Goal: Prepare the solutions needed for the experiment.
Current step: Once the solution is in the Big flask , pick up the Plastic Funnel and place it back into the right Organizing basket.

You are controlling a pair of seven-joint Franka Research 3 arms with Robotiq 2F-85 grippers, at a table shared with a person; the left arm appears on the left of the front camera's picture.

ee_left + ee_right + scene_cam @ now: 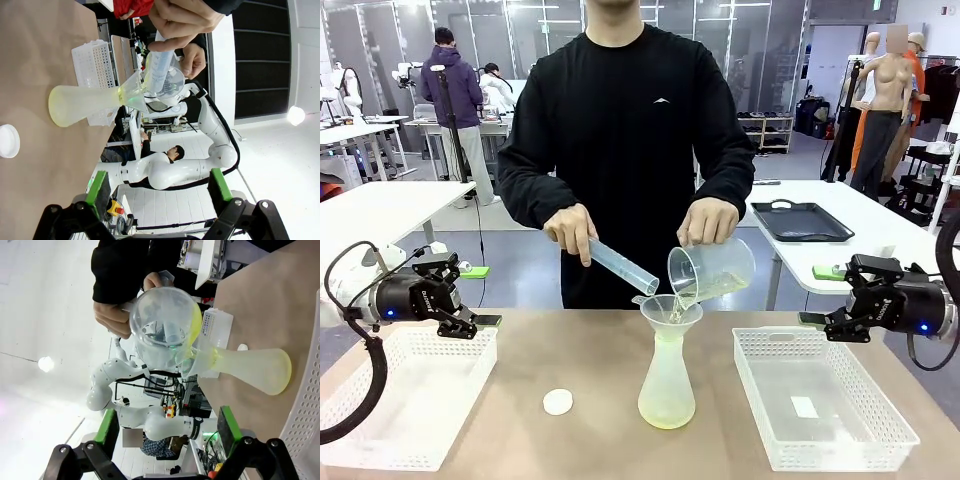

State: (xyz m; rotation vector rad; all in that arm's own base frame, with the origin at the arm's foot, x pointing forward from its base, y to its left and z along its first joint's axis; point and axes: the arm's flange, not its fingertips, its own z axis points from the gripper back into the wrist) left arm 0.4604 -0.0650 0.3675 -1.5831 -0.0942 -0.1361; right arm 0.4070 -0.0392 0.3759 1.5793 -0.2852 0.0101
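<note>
Person (630, 120) pours solutions (705, 290) thru funnel (670, 308) into flask (667, 385); L claw (158, 186), R claw (167, 430) agape, empty.

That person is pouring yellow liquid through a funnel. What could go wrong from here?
1. The beaker is tilted steeply over the funnel; the liquid could overshoot the rim onto the table.
2. The cylinder ends right at the funnel, which only rests in the narrow neck of the flask; a nudge might tip it.
</note>
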